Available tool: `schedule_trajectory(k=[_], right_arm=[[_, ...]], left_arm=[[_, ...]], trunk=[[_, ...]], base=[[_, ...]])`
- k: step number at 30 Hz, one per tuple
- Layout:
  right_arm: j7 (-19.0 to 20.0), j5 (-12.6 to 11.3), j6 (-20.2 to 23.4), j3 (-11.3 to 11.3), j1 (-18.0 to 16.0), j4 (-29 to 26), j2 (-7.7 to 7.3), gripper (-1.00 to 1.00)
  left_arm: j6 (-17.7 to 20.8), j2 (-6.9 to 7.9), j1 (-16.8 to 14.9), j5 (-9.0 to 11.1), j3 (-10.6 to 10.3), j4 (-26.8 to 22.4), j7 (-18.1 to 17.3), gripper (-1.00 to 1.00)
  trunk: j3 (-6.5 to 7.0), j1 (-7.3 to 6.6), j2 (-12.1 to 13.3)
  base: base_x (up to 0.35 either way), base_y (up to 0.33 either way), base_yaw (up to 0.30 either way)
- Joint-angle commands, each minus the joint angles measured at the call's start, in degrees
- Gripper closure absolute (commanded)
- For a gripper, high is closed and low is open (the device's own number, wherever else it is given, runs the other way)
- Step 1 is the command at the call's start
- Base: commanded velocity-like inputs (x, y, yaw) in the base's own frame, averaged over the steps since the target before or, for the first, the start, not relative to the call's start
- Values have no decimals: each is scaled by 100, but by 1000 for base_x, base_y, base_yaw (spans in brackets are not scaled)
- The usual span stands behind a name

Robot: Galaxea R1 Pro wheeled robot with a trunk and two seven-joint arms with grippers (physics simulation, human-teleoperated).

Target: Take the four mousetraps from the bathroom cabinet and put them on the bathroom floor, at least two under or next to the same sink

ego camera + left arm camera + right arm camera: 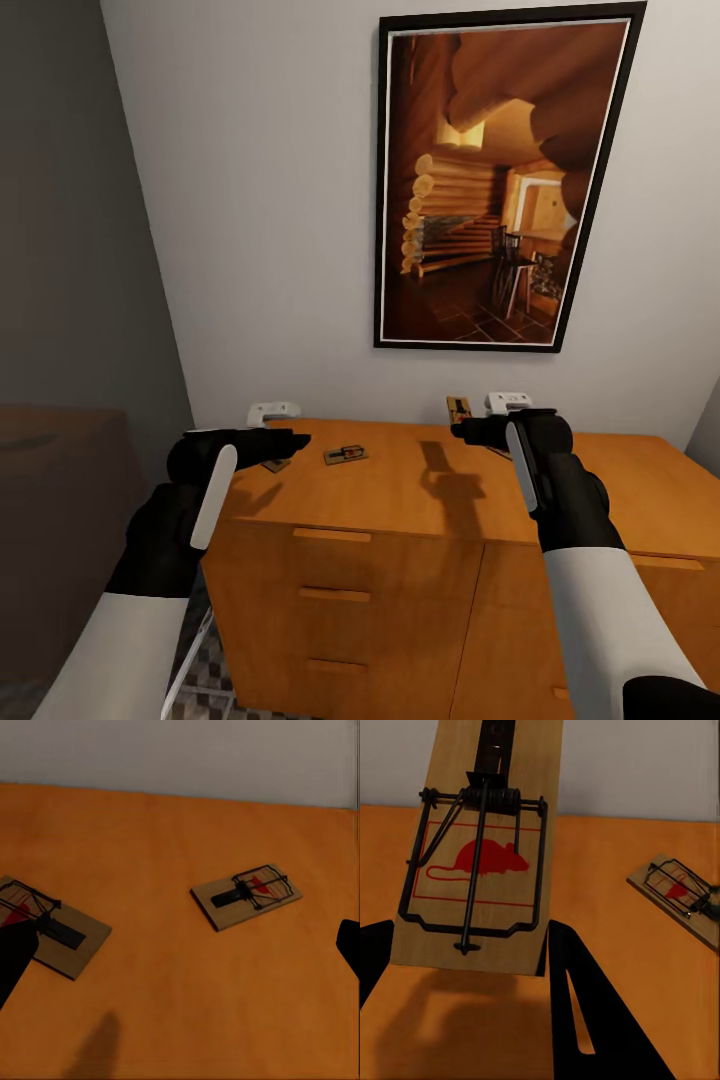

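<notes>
Since the traps needed moving to the floor, right gripper [462, 428] had one trap [484, 847] pinched, lifted off the cabinet [420, 490]. Left gripper [298, 440] hung wide over 2 more [246, 895] at its 12 o'clock, prob for next grab.

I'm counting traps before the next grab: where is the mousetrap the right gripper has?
In the head view that mousetrap stands raised above the cabinet top near the wall, at the right gripper, below the framed picture.
</notes>
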Motion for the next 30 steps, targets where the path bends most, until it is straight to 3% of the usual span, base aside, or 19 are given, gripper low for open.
schedule_trajectory(k=[1,17,23,30], right_arm=[[62,34,24,-16,-5,-11,-3,100],[57,33,24,-17,-5,-9,-33,100],[60,35,24,-17,-5,2,-36,100],[41,36,24,-25,-5,10,-43,100]], left_arm=[[26,-8,-5,-4,4,-2,-17,-100],[29,-24,-6,-8,-4,-1,-18,-100],[29,-26,-7,-8,-163,-1,-18,-100],[29,-34,-6,-8,-256,-1,-17,-100]], trunk=[[-7,0,-4],[-7,0,-4],[-7,0,-4],[-7,0,-4]], base=[[53,67,0],[59,97,0],[2,4,-14],[0,0,-211]])
